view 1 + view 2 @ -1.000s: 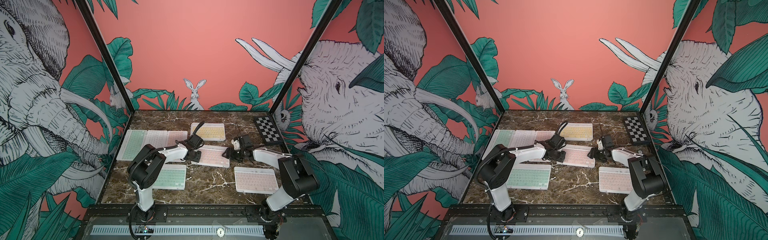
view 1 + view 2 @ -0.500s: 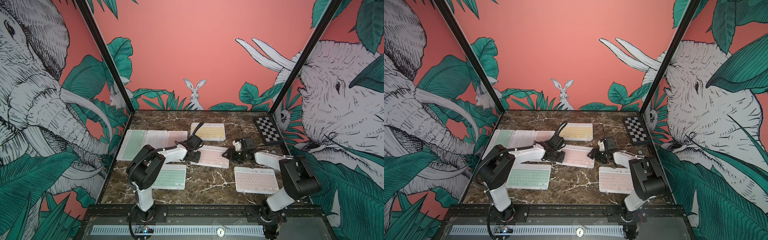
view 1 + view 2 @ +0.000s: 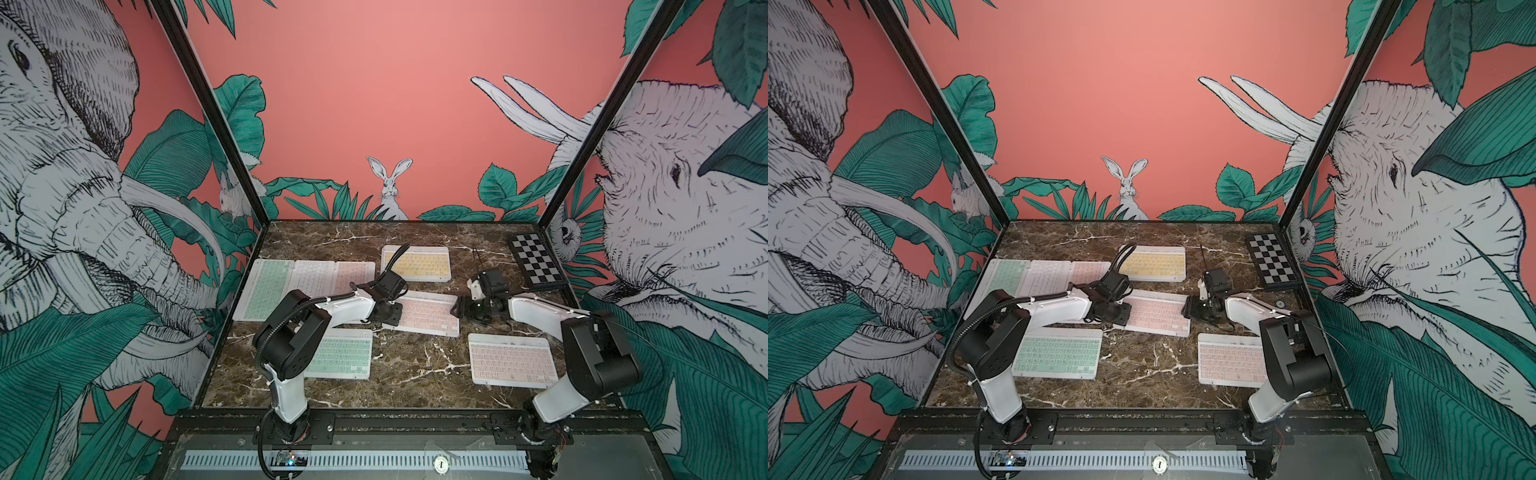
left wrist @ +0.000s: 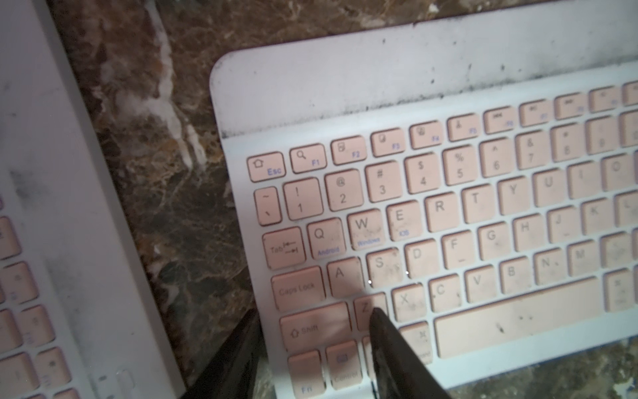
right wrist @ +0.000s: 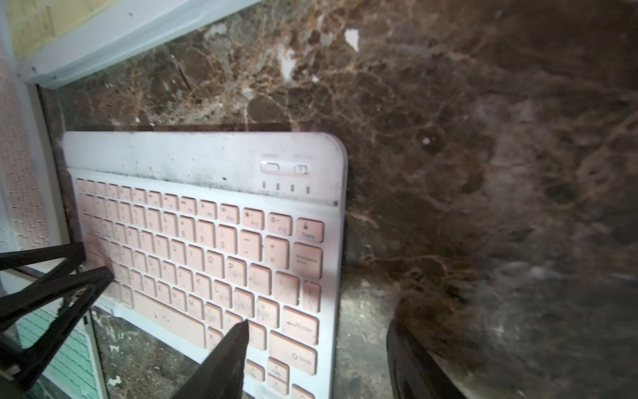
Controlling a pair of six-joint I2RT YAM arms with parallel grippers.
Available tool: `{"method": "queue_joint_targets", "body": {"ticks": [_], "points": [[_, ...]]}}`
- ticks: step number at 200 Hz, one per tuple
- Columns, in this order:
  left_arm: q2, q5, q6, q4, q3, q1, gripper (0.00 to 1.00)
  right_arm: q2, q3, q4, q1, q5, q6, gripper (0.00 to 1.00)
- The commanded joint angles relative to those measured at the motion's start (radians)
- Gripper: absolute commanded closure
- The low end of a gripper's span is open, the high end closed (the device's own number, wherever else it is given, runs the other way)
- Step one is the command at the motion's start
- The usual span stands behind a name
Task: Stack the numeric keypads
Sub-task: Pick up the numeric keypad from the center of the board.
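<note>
Left wrist view: white-framed pink-keyed keypad (image 4: 448,224) lay lengthwise left-to-right, left pincer (image 4: 314,311) open over its "Shift" end, right pincer (image 5: 317,323) stood apart.

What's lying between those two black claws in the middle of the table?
The middle pink keypad lies between them, the left gripper at one short end, the right gripper at the other. Both top views show it.

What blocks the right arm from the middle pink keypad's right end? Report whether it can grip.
Likely yes; nothing blocks it. The open right gripper straddles the middle pink keypad at its right edge, one finger over the keys, one over table. The left gripper straddles its far end.
</note>
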Motion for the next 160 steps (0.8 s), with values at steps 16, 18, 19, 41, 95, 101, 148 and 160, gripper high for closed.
{"method": "queue_joint_targets", "body": {"ticks": [16,18,19,41,95,101,148,160], "points": [[-0.010,0.032,-0.015,-0.032,-0.021,-0.009,0.47,-0.006,-0.019,-0.006,0.020,0.008,-0.024,0.37],[-0.009,0.033,-0.014,-0.032,-0.020,-0.009,0.47,-0.004,-0.021,-0.002,0.023,0.005,-0.022,0.37],[-0.009,0.034,-0.014,-0.032,-0.020,-0.009,0.47,-0.004,-0.021,0.000,0.025,0.003,-0.020,0.37],[-0.004,0.044,-0.015,-0.015,-0.024,-0.010,0.47,0.006,-0.040,0.054,0.053,-0.050,0.022,0.37],[0.002,0.072,-0.006,0.005,-0.037,-0.022,0.47,0.041,-0.092,0.245,0.055,-0.205,0.137,0.37],[0.005,0.077,-0.003,0.012,-0.041,-0.021,0.47,0.040,-0.095,0.262,0.051,-0.217,0.138,0.37],[0.016,0.094,0.001,0.026,-0.061,-0.031,0.47,0.043,-0.145,0.456,-0.011,-0.399,0.198,0.39],[0.017,0.097,0.003,0.026,-0.063,-0.032,0.47,0.048,-0.150,0.493,-0.017,-0.437,0.209,0.39]]}}
